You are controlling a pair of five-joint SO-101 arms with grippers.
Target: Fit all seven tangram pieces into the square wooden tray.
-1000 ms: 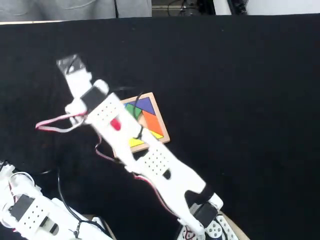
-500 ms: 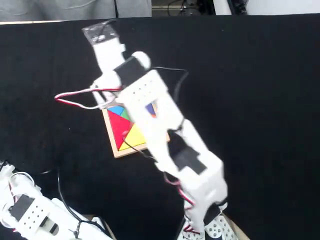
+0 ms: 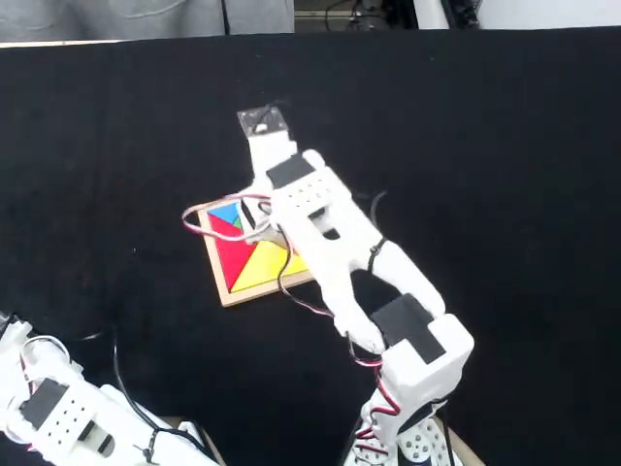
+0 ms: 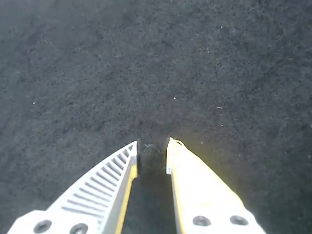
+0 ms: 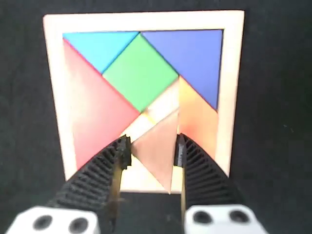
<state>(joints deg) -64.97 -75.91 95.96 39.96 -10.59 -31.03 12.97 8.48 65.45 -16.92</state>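
Note:
The square wooden tray (image 5: 229, 97) lies straight below my right gripper (image 5: 152, 144). In it sit a light blue triangle (image 5: 100, 46), a green square (image 5: 140, 73), a dark blue piece (image 5: 197, 56), a big red triangle (image 5: 95, 117) and an orange parallelogram (image 5: 197, 119). The black fingers (image 5: 105, 170) are shut on a pale pink-brown triangle (image 5: 156, 158), held over the tray's near side. From the high view, the right arm (image 3: 325, 228) covers half of the tray (image 3: 225, 291); blue, red and yellow pieces show. My left gripper (image 4: 152, 144) hangs over bare black cloth, open by a narrow gap.
Black cloth (image 3: 505, 146) covers the whole table. The left arm (image 3: 53, 408) rests at the near left corner, far from the tray. A pale patch (image 5: 163, 102) shows between the green square and the held triangle.
The right arm has swung from left of the tray across to the right and drawn in, so it now stands over the tray. The tray and the left arm have stayed put.

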